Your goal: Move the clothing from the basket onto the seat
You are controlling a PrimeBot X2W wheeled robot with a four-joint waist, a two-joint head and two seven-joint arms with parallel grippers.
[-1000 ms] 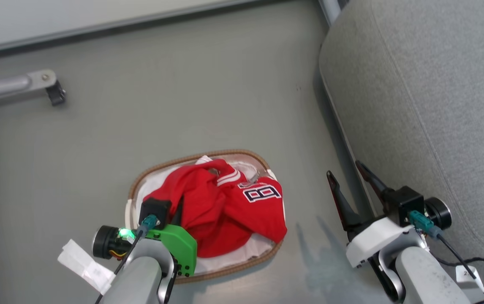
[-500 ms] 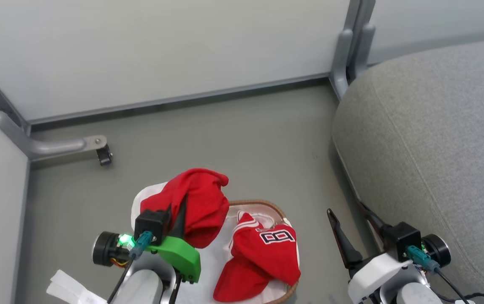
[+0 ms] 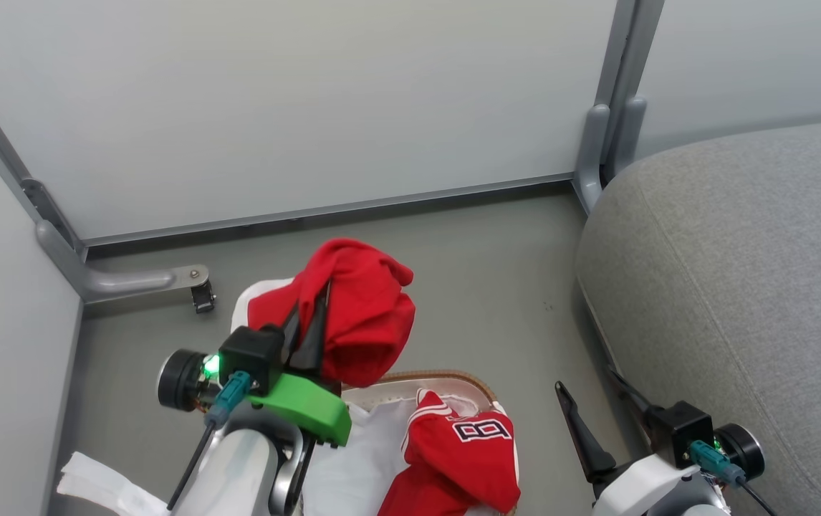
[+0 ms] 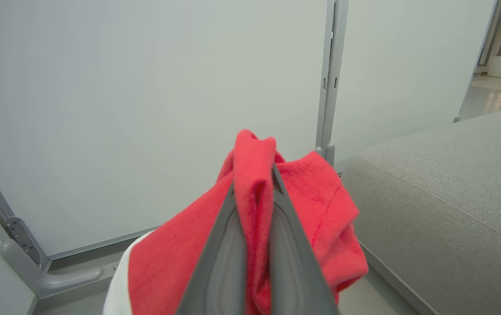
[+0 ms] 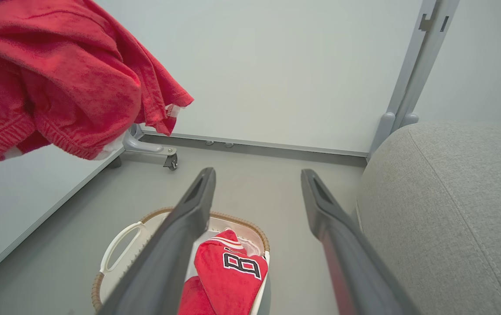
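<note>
Red white-trimmed garment pinched by left gripper above basket; we are lifting it straight up; right gripper spread, empty.

Two red fabric sports garments: one red garment with white trim, one red garment with white striped trim and navy-and-white lettering. One oval white perforated plastic basket with a brown woven rim. One white liner sheet. One large grey fabric-upholstered seat cushion. Two grippers with long dark fingers: left gripper, right gripper. One small black caster wheel under one grey metal foot. Three pale grey partition panels.
</note>
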